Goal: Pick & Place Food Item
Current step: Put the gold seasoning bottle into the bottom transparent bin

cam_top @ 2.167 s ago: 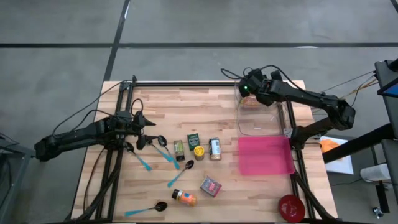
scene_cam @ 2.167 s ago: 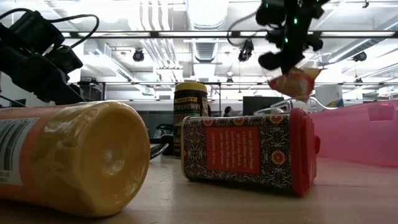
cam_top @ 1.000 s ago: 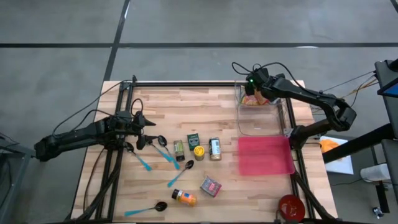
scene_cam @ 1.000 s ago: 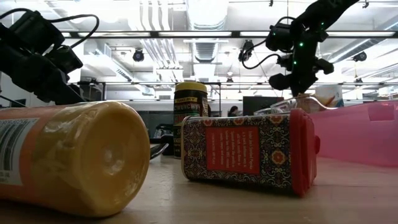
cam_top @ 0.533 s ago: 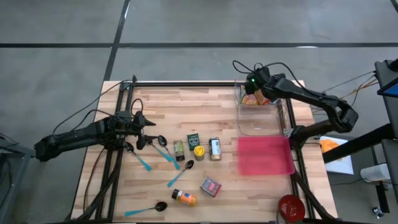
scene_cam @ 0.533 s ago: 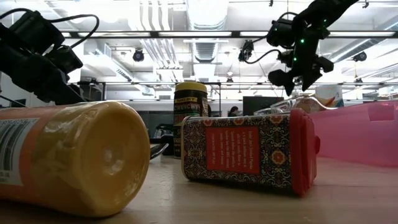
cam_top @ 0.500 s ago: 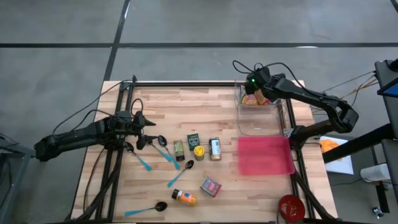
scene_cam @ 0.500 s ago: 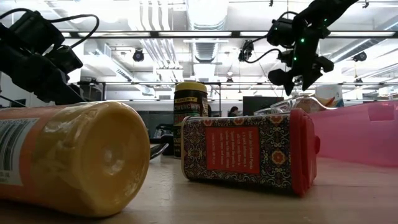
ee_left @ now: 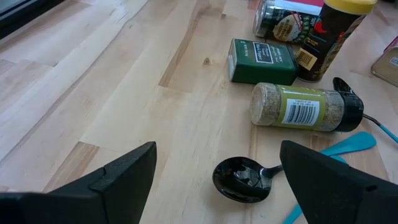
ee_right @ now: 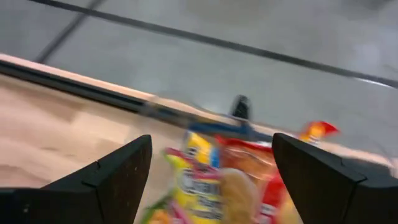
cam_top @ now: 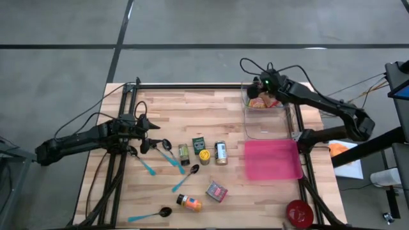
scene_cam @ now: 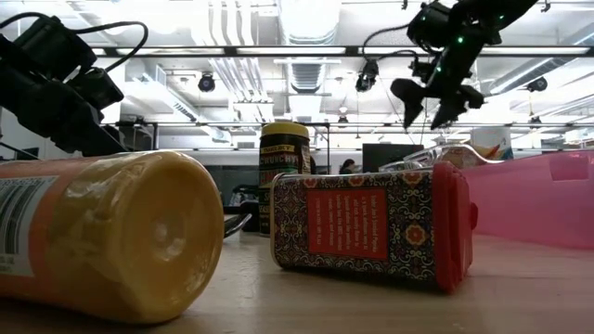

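Note:
The food item, a red and yellow snack bag (cam_top: 259, 102), lies in the far end of a clear plastic container (cam_top: 245, 121) at the table's far right. It also fills the middle of the right wrist view (ee_right: 231, 175). My right gripper (cam_top: 262, 89) hangs open just above the bag, clear of it, and shows high up in the low view (scene_cam: 429, 104). My left gripper (cam_top: 148, 135) waits open over the table's left middle, above a black spoon (ee_left: 241, 179), holding nothing.
A pink tray (cam_top: 271, 160) lies just on the near side of the container. Spice jars (cam_top: 203, 152), a patterned tin (cam_top: 216, 190), an orange bottle (cam_top: 189, 203) and blue-handled spoons (cam_top: 171, 160) are scattered mid-table. A red bowl (cam_top: 298, 213) sits at the near right corner.
My right gripper has opened and let go of the snack bag, which now lies in the container's far end. The gripper has then risen a little above it and tipped its fingers upward.

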